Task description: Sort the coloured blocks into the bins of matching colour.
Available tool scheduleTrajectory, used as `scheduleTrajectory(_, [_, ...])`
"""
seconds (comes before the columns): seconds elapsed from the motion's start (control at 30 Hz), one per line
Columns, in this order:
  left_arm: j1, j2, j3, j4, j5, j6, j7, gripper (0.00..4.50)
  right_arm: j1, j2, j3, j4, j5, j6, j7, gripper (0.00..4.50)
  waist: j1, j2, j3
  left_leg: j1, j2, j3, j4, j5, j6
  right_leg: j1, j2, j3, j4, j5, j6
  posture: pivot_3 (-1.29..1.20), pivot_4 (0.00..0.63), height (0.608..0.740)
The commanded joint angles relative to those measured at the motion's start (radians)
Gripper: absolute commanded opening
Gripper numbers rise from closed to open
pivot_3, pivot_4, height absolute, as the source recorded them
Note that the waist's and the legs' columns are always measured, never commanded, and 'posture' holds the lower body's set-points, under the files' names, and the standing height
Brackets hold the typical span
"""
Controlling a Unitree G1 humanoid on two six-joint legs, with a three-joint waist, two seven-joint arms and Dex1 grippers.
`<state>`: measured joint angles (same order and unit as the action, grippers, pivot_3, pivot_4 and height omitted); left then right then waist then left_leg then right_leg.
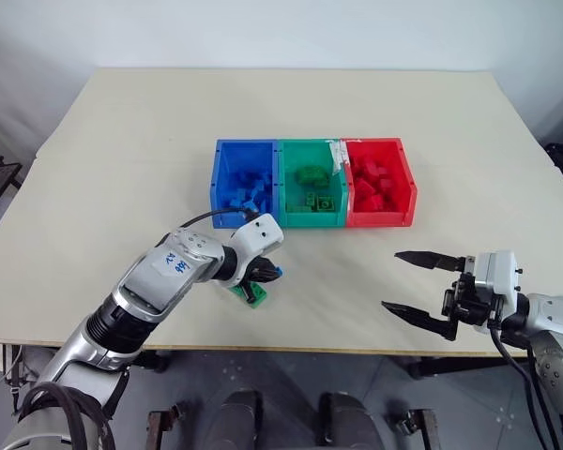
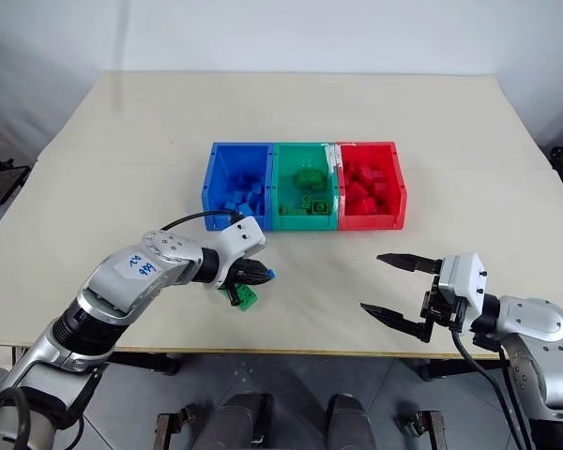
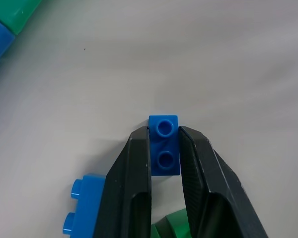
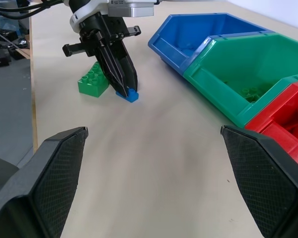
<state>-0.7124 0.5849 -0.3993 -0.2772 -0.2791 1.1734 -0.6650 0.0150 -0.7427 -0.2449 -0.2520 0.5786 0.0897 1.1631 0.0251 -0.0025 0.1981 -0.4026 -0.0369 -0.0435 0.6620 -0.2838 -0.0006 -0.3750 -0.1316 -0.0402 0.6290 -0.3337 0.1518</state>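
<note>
1. Left wrist view: the left gripper [image 3: 165, 148] is clamped on a small blue block [image 3: 164, 145] resting on the table [image 3: 213, 59].
2. A green block [image 4: 93, 83] lies just beside it, at about 7 o'clock from the bins [image 1: 311, 183].
3. The right gripper [image 1: 415, 284], at 4 o'clock from the bins, stands wide apart and holds nothing.

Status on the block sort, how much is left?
Mostly done: the blue bin, green bin and red bin each hold blocks of their own colour. In hand: the left gripper is shut on a blue block, which is on the table. Left: a green block and another blue block beside it. Right gripper open, idle.
</note>
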Motion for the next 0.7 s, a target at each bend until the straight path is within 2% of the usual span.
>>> scheduleTrajectory(0.03, [0.020, -0.037, 0.116, 0.041, -0.049, -0.047, -0.014, 0.45, -0.001, 0.007, -0.026, -0.034, 0.025, -0.001, -0.014, 4.50, 0.000, 0.000, 0.000, 0.000, 0.000, 0.000, 0.000, 0.000, 0.000, 0.000, 0.000, 0.000, 0.000, 0.000, 0.000, 0.00, 0.150, 0.740])
scheduleTrajectory(0.2, [0.084, -0.058, 0.276, 0.038, -0.101, -0.368, -0.112, 0.45, 0.003, 0.034, -0.078, -0.084, 0.112, 0.058, -0.097, 4.50, 0.000, 0.000, 0.000, 0.000, 0.001, 0.000, 0.001, 0.000, 0.000, 0.000, 0.000, 0.000, 0.000, 0.000, 0.000, 0.00, 0.150, 0.740])
scheduleTrajectory(0.37, [0.108, -0.091, 0.395, 0.091, -0.117, -0.556, -0.108, 0.45, 0.026, 0.064, -0.107, -0.127, 0.118, 0.052, -0.150, 4.50, 0.004, 0.000, 0.000, 0.000, 0.000, 0.000, 0.001, 0.000, 0.000, 0.000, -0.001, -0.001, 0.000, 0.000, 0.000, 0.00, 0.150, 0.740])
scheduleTrajectory(0.5, [0.035, -0.148, 0.457, 0.238, -0.073, -0.728, -0.033, 0.45, 0.031, 0.087, -0.123, -0.129, 0.099, 0.025, -0.176, 4.50, 0.008, 0.000, 0.000, 0.000, -0.001, 0.000, 0.002, 0.000, 0.000, 0.001, -0.001, -0.001, 0.000, 0.001, 0.001, 0.00, 0.150, 0.740])
scheduleTrajectory(0.7, [-0.138, -0.156, 0.416, 0.604, 0.078, -0.916, 0.046, 0.45, 0.009, 0.100, -0.117, -0.104, 0.086, -0.002, -0.192, 4.50, 0.004, 0.000, 0.000, 0.000, -0.005, 0.000, 0.002, 0.000, 0.000, 0.000, 0.000, -0.001, 0.001, 0.001, 0.001, 0.00, 0.150, 0.740])
